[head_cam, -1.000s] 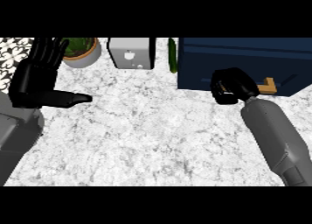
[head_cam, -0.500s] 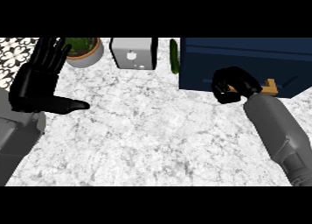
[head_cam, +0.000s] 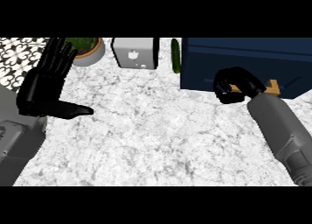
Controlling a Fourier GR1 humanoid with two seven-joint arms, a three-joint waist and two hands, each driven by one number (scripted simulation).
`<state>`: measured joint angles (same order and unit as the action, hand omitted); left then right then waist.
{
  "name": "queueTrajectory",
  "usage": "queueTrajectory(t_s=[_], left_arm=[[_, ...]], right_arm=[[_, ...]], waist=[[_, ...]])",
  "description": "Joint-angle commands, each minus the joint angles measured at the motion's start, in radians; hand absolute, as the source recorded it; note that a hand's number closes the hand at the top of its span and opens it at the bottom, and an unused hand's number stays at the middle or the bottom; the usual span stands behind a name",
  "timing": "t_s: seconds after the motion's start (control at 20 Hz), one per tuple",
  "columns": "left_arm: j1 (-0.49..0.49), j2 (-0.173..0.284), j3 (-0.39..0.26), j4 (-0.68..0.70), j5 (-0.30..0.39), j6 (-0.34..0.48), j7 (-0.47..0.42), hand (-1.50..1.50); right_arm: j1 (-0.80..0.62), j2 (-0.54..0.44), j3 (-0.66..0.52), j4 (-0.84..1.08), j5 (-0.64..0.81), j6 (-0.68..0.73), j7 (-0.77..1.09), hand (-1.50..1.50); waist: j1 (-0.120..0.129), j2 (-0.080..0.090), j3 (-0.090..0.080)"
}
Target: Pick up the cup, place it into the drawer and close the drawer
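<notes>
Right hand [head_cam: 235,85] at drawer [head_cam: 261,61] edge

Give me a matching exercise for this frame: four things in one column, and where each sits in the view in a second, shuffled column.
Things:
1. plant pot
2. drawer unit
3. left hand
4. right hand

Places:
A. against the drawer unit's front, fingers curled
B. far right of the counter
C. left edge, open, fingers up
D. far left corner of the counter

Pairs: 1-D, 2-B, 3-C, 4-A
</notes>
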<state>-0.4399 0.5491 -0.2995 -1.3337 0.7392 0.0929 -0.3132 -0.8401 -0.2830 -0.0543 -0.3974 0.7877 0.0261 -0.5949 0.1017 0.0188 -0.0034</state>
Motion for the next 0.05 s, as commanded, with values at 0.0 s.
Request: queueTrajectory(t_s=[0.0], left_arm=[[-0.002,-0.014,-0.009,0.003,-0.018,0.006,-0.011,-1.50]], right_arm=[[-0.091,-0.094,-0.076,0.074,-0.022,-0.044,0.074,1.50]], waist=[[0.017,0.036,0.009]])
